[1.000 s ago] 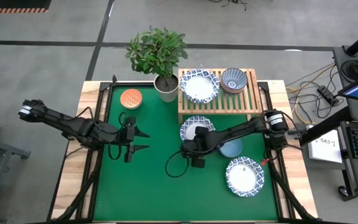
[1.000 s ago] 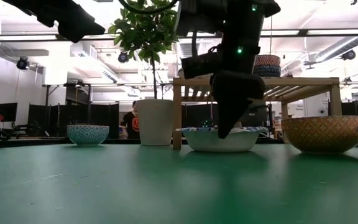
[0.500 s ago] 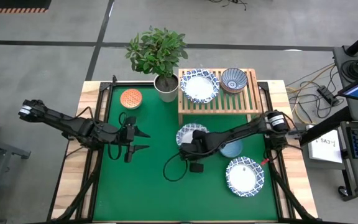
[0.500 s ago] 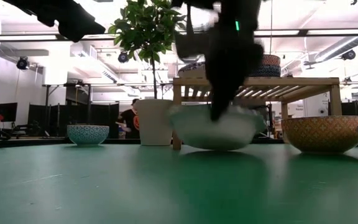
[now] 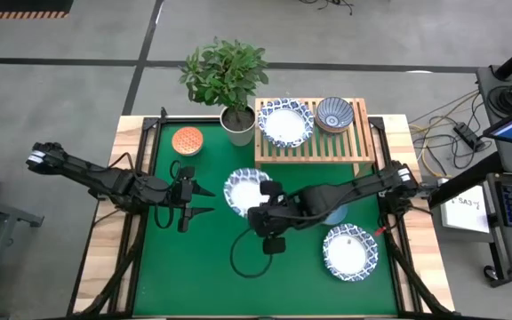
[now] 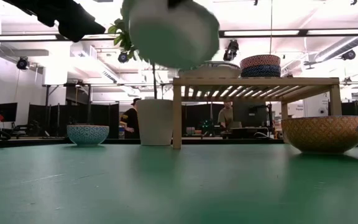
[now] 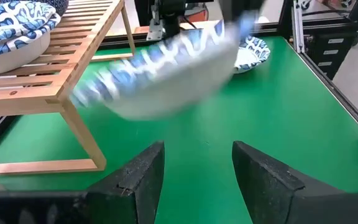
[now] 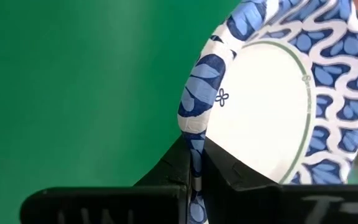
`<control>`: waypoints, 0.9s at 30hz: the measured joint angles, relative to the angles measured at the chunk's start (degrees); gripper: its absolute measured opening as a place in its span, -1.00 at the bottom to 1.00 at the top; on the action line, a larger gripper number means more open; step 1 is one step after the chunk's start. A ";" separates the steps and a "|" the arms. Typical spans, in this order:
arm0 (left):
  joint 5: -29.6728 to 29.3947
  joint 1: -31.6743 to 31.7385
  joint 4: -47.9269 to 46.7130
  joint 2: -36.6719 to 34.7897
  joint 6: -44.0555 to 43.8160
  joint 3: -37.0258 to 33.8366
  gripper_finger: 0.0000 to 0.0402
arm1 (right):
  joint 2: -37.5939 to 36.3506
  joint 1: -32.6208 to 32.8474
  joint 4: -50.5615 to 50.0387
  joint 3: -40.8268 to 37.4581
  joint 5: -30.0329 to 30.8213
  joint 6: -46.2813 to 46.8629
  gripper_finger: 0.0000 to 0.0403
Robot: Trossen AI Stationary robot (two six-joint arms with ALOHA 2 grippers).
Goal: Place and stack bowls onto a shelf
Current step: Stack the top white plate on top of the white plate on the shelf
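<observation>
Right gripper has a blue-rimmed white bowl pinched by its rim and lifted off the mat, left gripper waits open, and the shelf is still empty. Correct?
Not quite: the shelf is not empty. The high view shows a white blue-rimmed bowl and a dark blue patterned bowl already on it. The rest holds: the right gripper pinches the lifted bowl by its rim, and the left gripper waits open.

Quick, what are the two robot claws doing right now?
Left claw: open, holding nothing, over the green mat.
Right claw: shut on the rim of a white bowl with blue pattern, lifted off the table.
</observation>
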 joint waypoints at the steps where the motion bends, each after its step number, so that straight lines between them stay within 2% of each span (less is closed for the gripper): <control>1: 0.00 0.00 -0.02 0.00 0.00 0.00 -0.14 | 0.00 0.23 -0.90 1.70 1.68 -1.07 -0.94; 10: 0.00 0.00 -0.03 0.00 0.00 0.00 -0.14 | 0.00 -0.97 -12.84 11.18 20.95 -6.24 -0.94; 13: 0.00 0.00 -0.04 0.00 0.00 0.00 -0.14 | 0.00 -3.64 -17.67 11.68 24.35 -6.20 -0.94; 21: 0.00 0.00 -0.05 0.00 0.00 0.00 -0.14 | 0.11 -13.19 -20.32 11.18 23.96 -9.92 -0.94; 27: 0.00 0.00 -0.07 0.00 -0.02 0.00 -0.14 | 0.12 -19.26 -20.31 11.18 17.73 -11.42 -0.94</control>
